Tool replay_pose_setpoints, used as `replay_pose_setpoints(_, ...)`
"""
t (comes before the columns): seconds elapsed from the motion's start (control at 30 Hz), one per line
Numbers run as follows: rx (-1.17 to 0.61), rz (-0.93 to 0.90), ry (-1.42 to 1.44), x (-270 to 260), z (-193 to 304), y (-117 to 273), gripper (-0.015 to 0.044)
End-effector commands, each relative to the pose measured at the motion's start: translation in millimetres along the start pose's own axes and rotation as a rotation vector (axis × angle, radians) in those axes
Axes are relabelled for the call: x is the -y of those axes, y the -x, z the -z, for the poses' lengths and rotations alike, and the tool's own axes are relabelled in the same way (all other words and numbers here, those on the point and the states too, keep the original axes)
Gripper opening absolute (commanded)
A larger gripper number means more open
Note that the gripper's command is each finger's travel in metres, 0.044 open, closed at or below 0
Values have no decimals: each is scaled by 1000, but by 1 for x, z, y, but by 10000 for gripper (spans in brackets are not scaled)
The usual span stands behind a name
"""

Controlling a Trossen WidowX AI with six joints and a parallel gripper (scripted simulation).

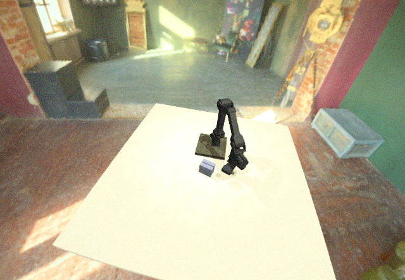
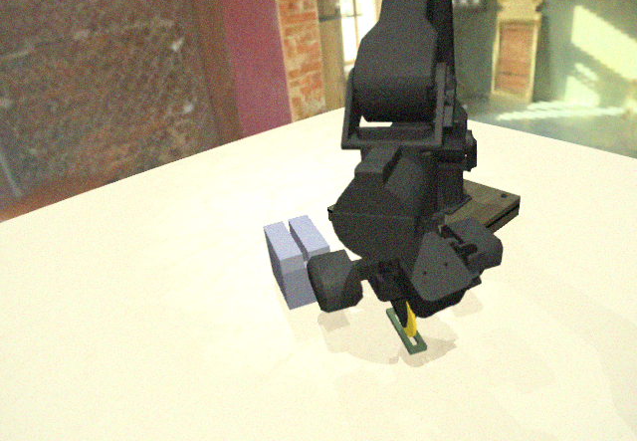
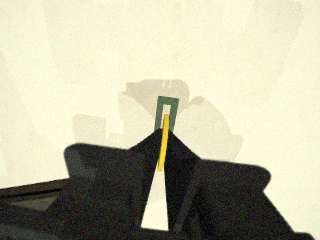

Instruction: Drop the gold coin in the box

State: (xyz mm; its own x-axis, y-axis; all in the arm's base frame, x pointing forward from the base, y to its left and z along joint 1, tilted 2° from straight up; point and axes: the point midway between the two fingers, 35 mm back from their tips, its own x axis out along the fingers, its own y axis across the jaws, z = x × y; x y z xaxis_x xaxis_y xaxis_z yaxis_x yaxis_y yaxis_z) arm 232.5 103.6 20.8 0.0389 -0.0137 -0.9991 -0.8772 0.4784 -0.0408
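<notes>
The gold coin (image 2: 411,323) (image 3: 162,155) stands on edge, its lower part at the dark-green holder (image 1: 233,173) (image 2: 417,348) (image 3: 168,100). My gripper (image 2: 406,318) (image 3: 163,133) points down over the holder and is shut on the coin, one finger on each flat face. Part of the coin is hidden behind a finger in the exterior view. The closed grey box (image 1: 205,169) (image 2: 299,288) stands close by, to the left of the gripper in the top and exterior views, with its slot facing up. The box is not visible in the wrist view.
The arm's dark square base plate (image 1: 204,149) (image 2: 502,202) lies on the pale table (image 1: 147,218) (image 2: 128,333) behind the box and holder. One side of the gripper's body overlaps the box's right edge in the exterior view.
</notes>
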Motion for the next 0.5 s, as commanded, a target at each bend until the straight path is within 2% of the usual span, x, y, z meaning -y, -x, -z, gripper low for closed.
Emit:
replay_pose_setpoints(0.0, -5, 3, 0, 1, 1, 3, 0)
replay_pose_setpoints(0.47, -4, 4, -1, 3, -3, 37, 0)
